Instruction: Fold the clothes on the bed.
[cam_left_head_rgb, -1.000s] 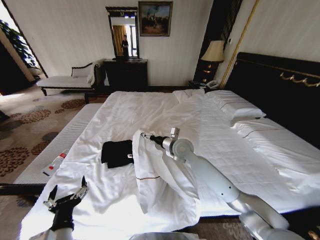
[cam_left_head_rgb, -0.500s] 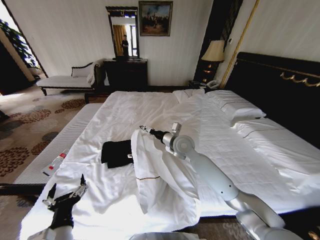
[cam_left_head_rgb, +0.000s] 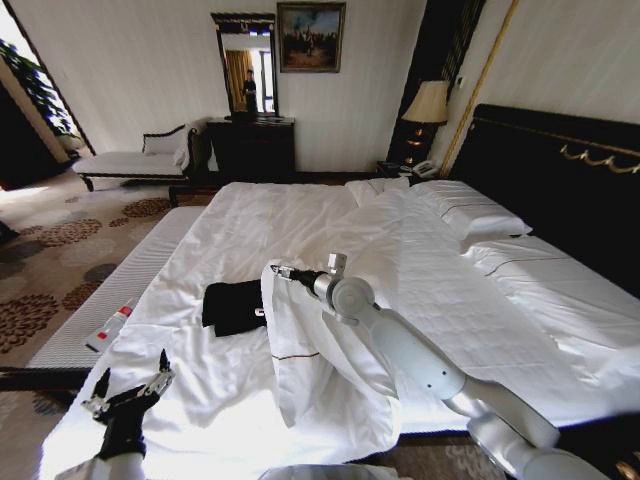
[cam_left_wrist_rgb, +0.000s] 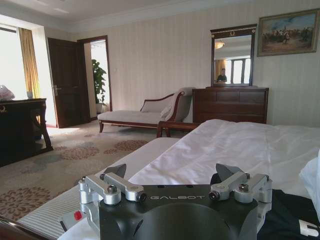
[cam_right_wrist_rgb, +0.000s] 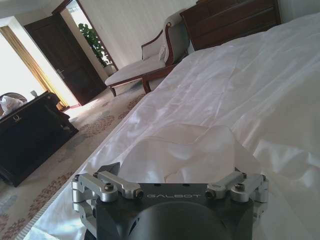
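Soft black T-shirt (cam_left_head_rgb: 236, 305) bundled on rumpled white bed (cam_left_head_rgb: 300, 215), grippers apart.

One folded black soft-fabric T-shirt (cam_left_head_rgb: 236, 305) lies on one large white-sheeted bed (cam_left_head_rgb: 300, 215) with perhaps three white pillows (cam_left_head_rgb: 470, 212); two metal-fingered grippers.

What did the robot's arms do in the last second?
The right end effector slid toward the robot's left, above the folded-back white duvet, nearer the black T-shirt. The left end effector stayed nearly still, open. The T-shirt and duvet stayed put.
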